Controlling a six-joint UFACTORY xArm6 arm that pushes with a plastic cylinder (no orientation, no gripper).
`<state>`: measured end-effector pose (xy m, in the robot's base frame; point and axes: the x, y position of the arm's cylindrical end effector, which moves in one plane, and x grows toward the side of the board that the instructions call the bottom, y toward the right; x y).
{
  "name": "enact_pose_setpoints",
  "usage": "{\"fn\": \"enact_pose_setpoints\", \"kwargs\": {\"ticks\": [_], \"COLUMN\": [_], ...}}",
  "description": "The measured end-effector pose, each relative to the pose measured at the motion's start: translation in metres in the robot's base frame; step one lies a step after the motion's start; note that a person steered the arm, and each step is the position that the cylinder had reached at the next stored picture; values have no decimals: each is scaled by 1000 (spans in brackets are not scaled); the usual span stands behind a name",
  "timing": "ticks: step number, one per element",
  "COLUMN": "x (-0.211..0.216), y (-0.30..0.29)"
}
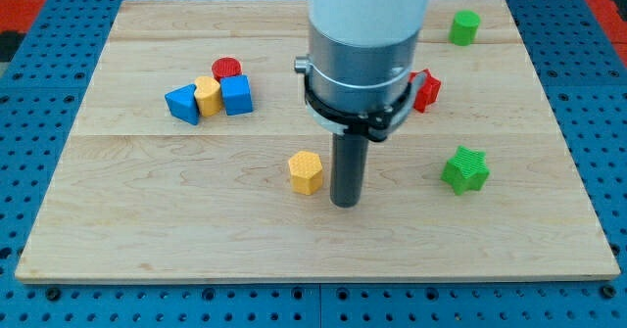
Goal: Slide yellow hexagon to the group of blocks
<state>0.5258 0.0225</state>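
Note:
The yellow hexagon (306,171) sits near the board's middle, a little below centre. My tip (344,203) rests on the board just to the hexagon's right and slightly below it, with a small gap between them. The group of blocks lies at the upper left: a blue block (183,104), a small yellow block (207,96), a blue cube (236,94) and a red cylinder (227,69) behind them, all packed together.
A red star (427,89) is partly hidden behind my arm at the right of centre. A green star (465,168) lies at the right. A green cylinder (465,26) stands at the top right corner. The wooden board (147,230) ends near the view's bottom.

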Motion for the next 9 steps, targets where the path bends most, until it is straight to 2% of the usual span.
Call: {"fn": "enact_pose_setpoints", "kwargs": {"ticks": [2, 3, 4, 5, 7, 9], "x": [-14, -23, -24, -60, -55, -33], "y": [-79, -70, -29, -24, -97, -172]}}
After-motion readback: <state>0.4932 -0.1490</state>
